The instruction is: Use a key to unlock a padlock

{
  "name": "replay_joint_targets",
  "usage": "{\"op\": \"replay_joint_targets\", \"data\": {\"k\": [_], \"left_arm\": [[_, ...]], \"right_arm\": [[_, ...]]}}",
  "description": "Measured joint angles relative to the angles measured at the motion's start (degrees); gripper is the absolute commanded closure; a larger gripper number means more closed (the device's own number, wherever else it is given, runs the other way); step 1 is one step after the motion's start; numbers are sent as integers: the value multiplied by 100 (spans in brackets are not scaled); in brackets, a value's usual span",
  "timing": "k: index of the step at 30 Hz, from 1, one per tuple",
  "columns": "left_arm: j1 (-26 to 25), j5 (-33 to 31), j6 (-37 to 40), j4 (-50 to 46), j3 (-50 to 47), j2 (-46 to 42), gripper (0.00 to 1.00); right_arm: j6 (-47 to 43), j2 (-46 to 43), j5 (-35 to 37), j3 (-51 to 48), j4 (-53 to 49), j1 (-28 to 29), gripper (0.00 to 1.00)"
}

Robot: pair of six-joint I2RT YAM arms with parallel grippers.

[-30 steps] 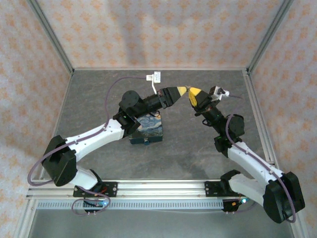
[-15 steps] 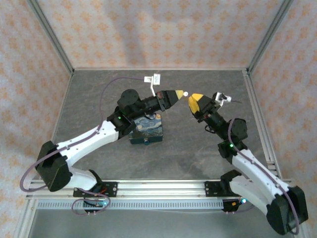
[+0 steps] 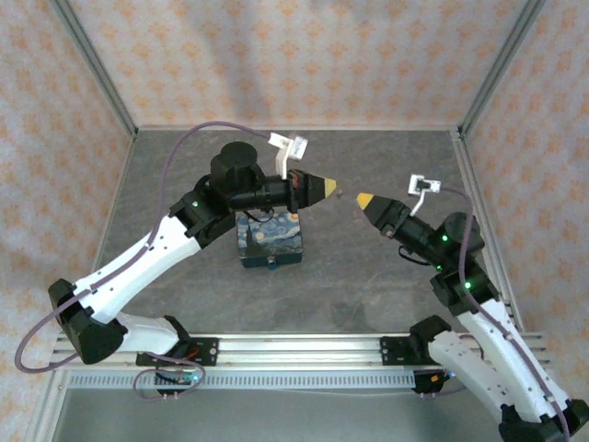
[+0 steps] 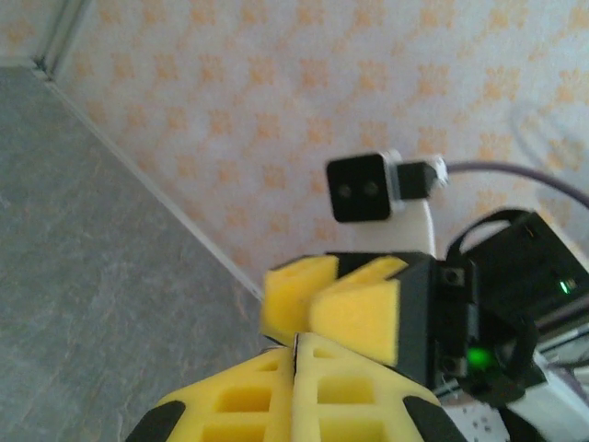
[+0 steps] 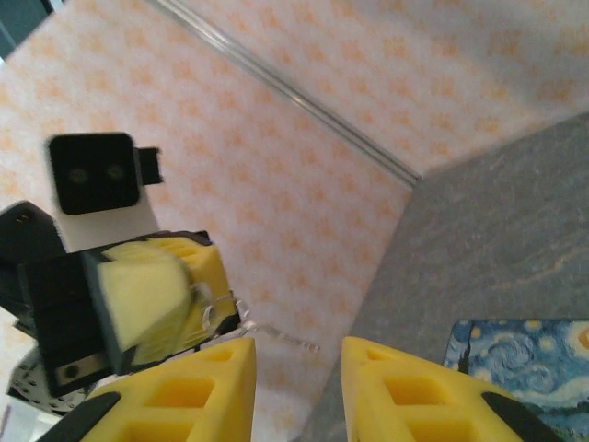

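Well, the left gripper (image 3: 328, 187) is held up above the table (image 3: 368, 285) and points sideways at the right gripper (image 3: 366, 199). The two yellow tips face each other across a short gap.

The left gripper's fingers (image 4: 359, 387) are pressed together, and in its own wrist view the pads meet along a thin seam. Just past their tips, on the side toward the right gripper, the top view has a tiny dark speck, the padlock (image 3: 338, 193) (too small there to make out any shape). From the right wrist, something small and glinting sits pinched at the end of those same closed fingers. A thin metal line sticks out of it toward the right gripper; I cannot tell which part of the lock that is.

The right gripper's fingers (image 5: 396, 387) stand apart with a plain gap between them and nothing in it. The padlock lies ahead of that gap, apart from both pads.

A blue-and-yellow painted tin (image 3: 271, 239) lies flat on the table, back from the left gripper's tip and under its wrist. In the right wrist view its starry corner shows low and to the right, beside the right gripper's fingers.
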Motion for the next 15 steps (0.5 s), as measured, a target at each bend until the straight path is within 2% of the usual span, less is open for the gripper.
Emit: {"op": "replay_joint_targets", "data": {"k": [3, 10, 15], "left_arm": [[0, 223, 129, -212, 4, 0, 100], [0, 597, 278, -483, 98, 46, 100], [0, 664, 278, -509, 114, 83, 100]], "right_arm": [[-96, 192, -236, -7, 92, 0, 58], [-76, 330, -739, -4, 645, 24, 58], [20, 476, -968, -4, 894, 57, 67]]}}
